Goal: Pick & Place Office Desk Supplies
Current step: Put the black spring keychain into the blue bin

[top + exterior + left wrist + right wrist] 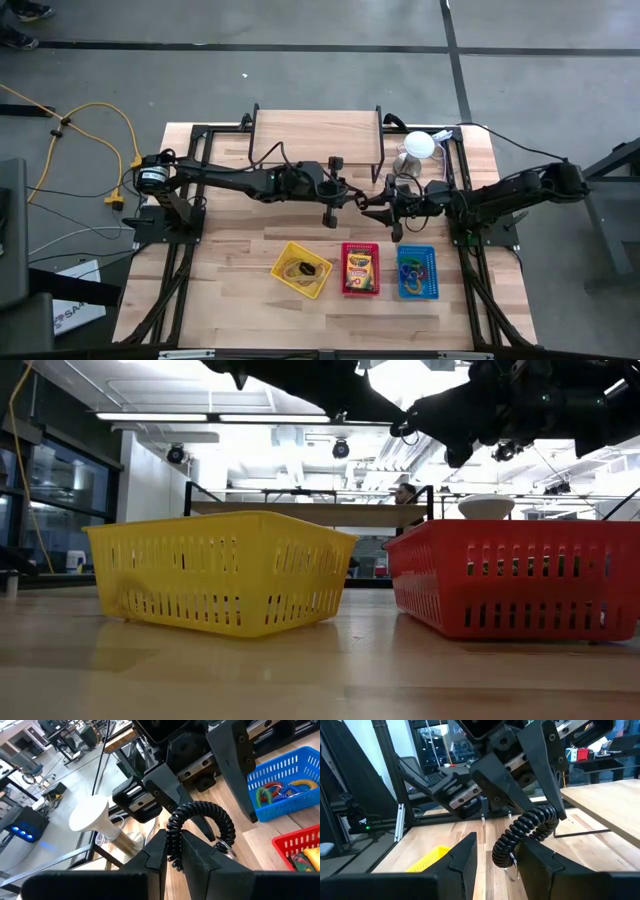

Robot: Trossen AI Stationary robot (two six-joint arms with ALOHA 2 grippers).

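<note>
Black coiled key cord [200,827] hangs curled in mid-air from the left gripper, above the table behind the red basket [360,268]. Left gripper [172,851] pinches one end; right gripper [497,851], jaws apart, straddles the other end. Likely light, springy, slippery; grip near an end.

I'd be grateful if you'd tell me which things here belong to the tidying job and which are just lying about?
Job:
- black coil, pinched by left gripper, right gripper open around its other end
- yellow basket, rubber bands
- red basket, crayon boxes
- blue basket, coloured coils

Lying about:
- white dome
- wooden shelf
- yellow cable
</note>
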